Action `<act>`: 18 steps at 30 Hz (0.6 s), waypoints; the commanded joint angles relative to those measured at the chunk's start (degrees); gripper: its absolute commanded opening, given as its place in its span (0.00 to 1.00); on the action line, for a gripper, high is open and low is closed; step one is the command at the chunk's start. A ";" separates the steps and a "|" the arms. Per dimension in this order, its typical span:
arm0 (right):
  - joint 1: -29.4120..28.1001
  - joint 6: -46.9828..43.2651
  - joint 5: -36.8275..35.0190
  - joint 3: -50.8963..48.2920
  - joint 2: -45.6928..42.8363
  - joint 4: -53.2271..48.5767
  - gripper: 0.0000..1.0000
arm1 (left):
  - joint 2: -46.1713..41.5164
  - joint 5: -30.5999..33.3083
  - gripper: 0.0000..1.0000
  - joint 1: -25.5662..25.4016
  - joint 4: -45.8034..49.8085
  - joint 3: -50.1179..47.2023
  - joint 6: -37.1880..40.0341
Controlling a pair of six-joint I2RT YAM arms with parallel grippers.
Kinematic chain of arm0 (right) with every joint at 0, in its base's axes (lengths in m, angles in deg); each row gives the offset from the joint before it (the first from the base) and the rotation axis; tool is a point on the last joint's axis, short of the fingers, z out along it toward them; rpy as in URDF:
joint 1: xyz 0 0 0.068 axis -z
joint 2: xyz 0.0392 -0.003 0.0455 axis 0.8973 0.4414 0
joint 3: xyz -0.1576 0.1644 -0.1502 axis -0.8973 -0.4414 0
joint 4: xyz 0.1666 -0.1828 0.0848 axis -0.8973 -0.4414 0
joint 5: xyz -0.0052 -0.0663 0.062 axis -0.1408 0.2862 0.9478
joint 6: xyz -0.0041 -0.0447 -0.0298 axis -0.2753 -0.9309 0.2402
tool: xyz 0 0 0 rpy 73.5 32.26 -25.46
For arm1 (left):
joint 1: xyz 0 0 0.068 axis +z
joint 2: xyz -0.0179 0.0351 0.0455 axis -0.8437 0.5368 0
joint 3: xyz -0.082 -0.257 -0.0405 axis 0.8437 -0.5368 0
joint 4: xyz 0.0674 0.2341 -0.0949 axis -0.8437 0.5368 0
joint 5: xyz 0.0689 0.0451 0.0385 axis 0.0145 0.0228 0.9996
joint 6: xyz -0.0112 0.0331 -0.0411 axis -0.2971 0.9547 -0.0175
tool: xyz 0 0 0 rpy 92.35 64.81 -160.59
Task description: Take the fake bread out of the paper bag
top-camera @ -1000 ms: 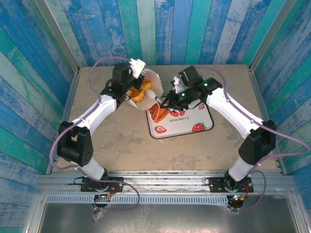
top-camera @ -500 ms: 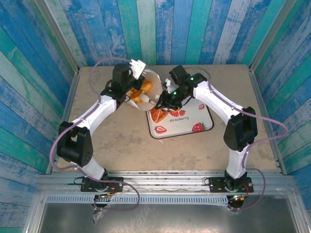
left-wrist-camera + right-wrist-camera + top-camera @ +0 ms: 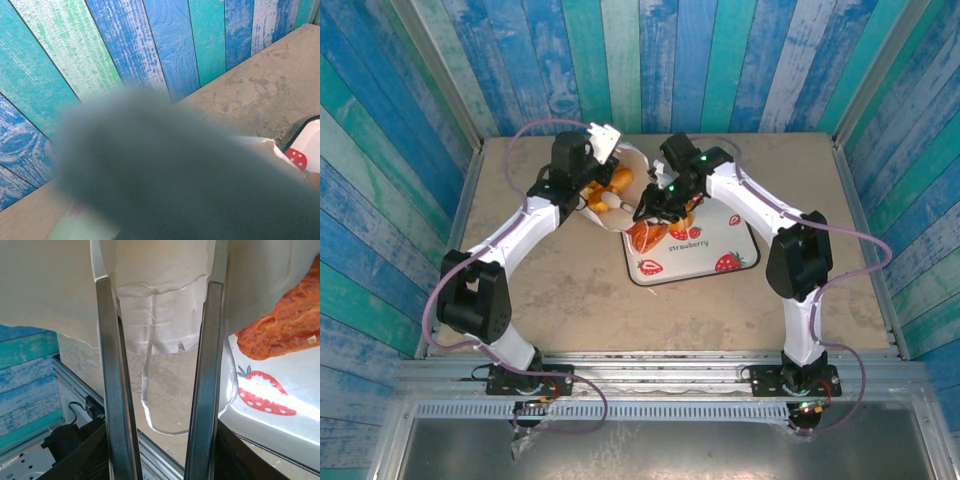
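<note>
Two arms meet at the paper bag (image 3: 633, 163), which sits toward 12 o'clock on the table (image 3: 560, 285) with its mouth open. My left gripper (image 3: 592, 150) is closed on the bag's rim at its 11 o'clock side. My right gripper (image 3: 157, 285) is at the bag's 4 o'clock edge, fingers parted, with the paper edge and a loop handle (image 3: 148, 390) showing between them. Orange fake bread (image 3: 603, 190) lies inside the bag. One reddish loaf (image 3: 285, 325) rests on the strawberry tray (image 3: 740, 238), at its 9 o'clock end, with a lighter orange piece beside it.

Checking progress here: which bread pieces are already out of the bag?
The orange-brown piece and the lighter orange one lying on the strawberry tray; the other pieces sit inside the paper bag.
</note>
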 commanded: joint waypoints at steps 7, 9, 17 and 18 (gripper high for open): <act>-2.24 0.88 1.78 4.75 4.31 0.34 0.45 | -2.51 -1.32 0.00 0.01 -0.68 -0.35 -0.93; -2.28 0.96 1.54 4.92 4.72 0.63 0.43 | -2.54 -1.58 0.00 -0.05 -0.78 -0.34 -1.26; -2.27 1.45 -0.65 4.17 3.28 1.76 0.26 | -2.63 -0.74 0.00 0.01 -0.89 -0.37 -1.97; -2.26 1.49 -1.08 3.82 2.78 1.85 0.25 | -2.65 -0.25 0.00 0.01 -0.86 -0.37 -2.09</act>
